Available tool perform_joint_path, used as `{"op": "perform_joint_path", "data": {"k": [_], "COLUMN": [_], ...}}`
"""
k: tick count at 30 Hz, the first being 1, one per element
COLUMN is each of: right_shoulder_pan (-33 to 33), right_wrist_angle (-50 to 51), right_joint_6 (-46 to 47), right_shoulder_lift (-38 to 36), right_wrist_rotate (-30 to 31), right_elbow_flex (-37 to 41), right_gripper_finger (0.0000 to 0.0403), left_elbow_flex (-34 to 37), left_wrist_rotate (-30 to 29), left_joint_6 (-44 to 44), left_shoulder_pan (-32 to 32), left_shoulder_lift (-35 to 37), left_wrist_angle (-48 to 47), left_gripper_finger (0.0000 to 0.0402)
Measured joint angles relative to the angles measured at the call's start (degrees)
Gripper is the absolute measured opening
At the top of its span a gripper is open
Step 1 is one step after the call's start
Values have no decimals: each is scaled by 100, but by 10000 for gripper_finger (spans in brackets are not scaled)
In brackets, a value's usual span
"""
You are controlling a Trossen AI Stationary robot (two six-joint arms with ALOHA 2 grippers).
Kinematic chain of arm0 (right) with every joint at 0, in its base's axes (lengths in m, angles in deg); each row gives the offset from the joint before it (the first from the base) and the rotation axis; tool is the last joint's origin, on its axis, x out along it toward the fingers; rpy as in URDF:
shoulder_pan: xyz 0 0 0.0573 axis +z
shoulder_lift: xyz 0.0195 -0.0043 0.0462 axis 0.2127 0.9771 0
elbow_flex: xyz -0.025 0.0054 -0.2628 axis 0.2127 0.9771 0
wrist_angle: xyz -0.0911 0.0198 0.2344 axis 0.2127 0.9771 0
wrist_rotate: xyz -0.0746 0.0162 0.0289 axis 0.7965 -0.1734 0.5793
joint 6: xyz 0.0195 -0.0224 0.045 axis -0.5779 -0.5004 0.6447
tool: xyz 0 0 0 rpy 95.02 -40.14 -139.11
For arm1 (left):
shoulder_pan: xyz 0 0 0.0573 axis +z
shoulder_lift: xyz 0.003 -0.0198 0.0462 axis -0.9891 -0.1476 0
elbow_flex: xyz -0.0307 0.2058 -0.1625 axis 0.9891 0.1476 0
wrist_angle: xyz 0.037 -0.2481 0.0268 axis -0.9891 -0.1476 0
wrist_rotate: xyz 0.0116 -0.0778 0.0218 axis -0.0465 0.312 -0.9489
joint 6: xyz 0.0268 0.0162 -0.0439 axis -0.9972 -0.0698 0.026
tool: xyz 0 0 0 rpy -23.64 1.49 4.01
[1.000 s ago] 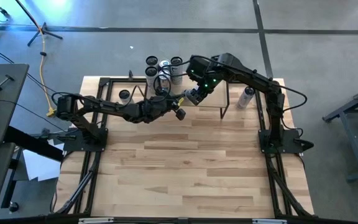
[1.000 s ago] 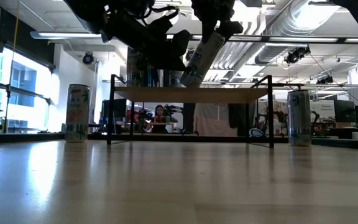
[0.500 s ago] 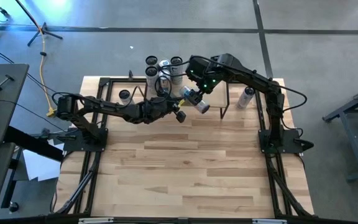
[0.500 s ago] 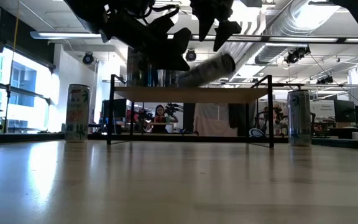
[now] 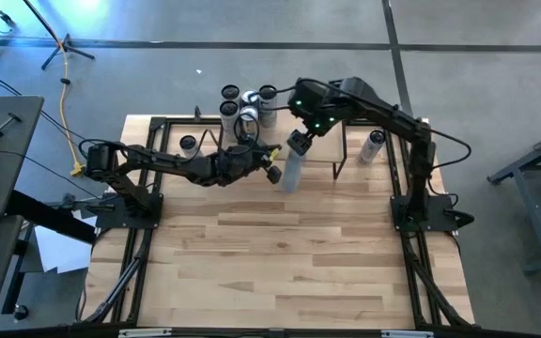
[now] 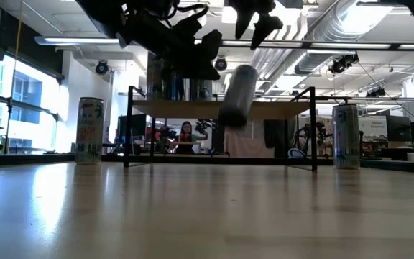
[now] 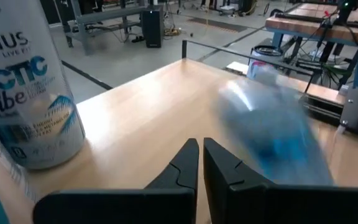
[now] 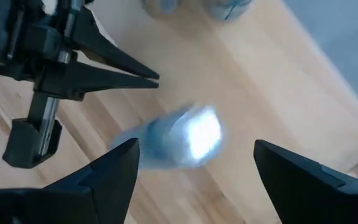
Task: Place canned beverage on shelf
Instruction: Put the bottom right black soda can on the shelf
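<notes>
1. The right claw (image 8: 194, 163) is standing released, gripping nothing.
2. The beverage can (image 6: 236, 96) is loose in mid-air just below it, blurred, tilting near upright at the shelf (image 6: 221, 109) front edge.
3. The left claw (image 7: 199, 163) is staying clenched and empty, just beside the can, about as near.

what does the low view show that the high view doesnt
Only the low view: the blurred can is in mid-air, clear of the tabletop, in front of the shelf edge, and a person shows in the room behind. Only the high view: the round tops of the clustered cans at the shelf's far edge. Both: the open right gripper above the loose can, and the shut left gripper beside it.
</notes>
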Motion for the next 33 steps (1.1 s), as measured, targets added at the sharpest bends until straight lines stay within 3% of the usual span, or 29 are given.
{"op": "perform_joint_path", "data": {"k": [7, 14, 23, 28, 33], "right_shoulder_pan": [337, 845, 1536, 2063, 2737], "right_wrist_angle": [177, 177, 171, 104, -1339], "right_joint_6": [42, 15, 554, 1279, 2465], "right_shoulder_lift": [-534, -949, -1035, -1226, -1811], "right_wrist_rotate": [718, 994, 1168, 1193, 800], "right_elbow_flex": [9, 11, 160, 1218, 3401], "right_gripper_finger": [303, 303, 303, 303, 303], "left_elbow_flex": [-93, -104, -102, 420, 1224], "left_wrist_rotate": [-3, -10, 29, 41, 39], "left_joint_6": [-215, -746, -551, 3, 651], "left_shoulder_pan": [-136, -602, -1390, -1946, -2495], "left_shoulder_lift": [98, 651, 1741, 2421, 3060], "left_wrist_angle": [-41, -28, -1309, -1496, -1142], "left_gripper_finger": [0, 0, 0, 0, 0]}}
